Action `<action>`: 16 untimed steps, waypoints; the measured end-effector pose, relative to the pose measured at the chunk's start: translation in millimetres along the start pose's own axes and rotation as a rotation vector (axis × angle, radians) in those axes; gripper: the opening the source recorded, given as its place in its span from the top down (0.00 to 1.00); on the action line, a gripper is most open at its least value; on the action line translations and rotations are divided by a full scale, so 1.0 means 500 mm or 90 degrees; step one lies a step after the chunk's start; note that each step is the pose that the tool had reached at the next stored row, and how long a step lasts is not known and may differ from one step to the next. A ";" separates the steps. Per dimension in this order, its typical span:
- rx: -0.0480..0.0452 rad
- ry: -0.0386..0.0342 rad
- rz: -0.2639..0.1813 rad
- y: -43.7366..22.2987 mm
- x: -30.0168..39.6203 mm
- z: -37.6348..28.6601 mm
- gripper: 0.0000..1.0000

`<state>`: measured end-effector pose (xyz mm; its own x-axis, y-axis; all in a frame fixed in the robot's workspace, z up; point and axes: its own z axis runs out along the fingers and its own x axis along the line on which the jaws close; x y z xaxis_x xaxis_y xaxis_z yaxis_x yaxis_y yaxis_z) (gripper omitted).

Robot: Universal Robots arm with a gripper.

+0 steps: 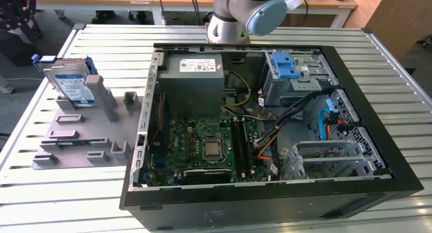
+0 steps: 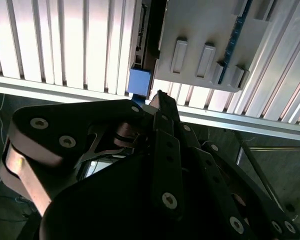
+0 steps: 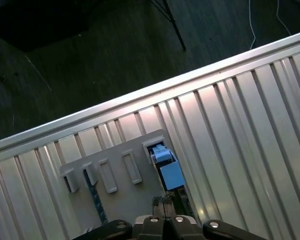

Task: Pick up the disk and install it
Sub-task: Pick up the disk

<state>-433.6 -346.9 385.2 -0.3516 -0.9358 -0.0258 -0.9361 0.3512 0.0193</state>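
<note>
I am hanging my pincer (image 3: 164, 204) above the slatted desk (image 3: 250, 115), its fingers pressed together and gripping nothing, and in the first wrist view its tips are sitting near the blue end of the disk (image 3: 167, 167). The disk is standing on edge in a grey holder (image 1: 81, 132) on the exterior view's left, beside the open computer case (image 1: 270, 122), whose drive bays are facing upward.
</note>
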 end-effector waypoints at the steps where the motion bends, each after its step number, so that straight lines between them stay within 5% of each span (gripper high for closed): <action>1: -0.0001 0.0001 -0.007 0.000 0.000 0.000 0.89; 16: -0.0018 0.0017 -0.100 0.000 0.000 0.000 0.89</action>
<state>-433.6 -347.0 385.1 -0.2000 -0.9794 -0.0261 -0.9797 0.1996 0.0181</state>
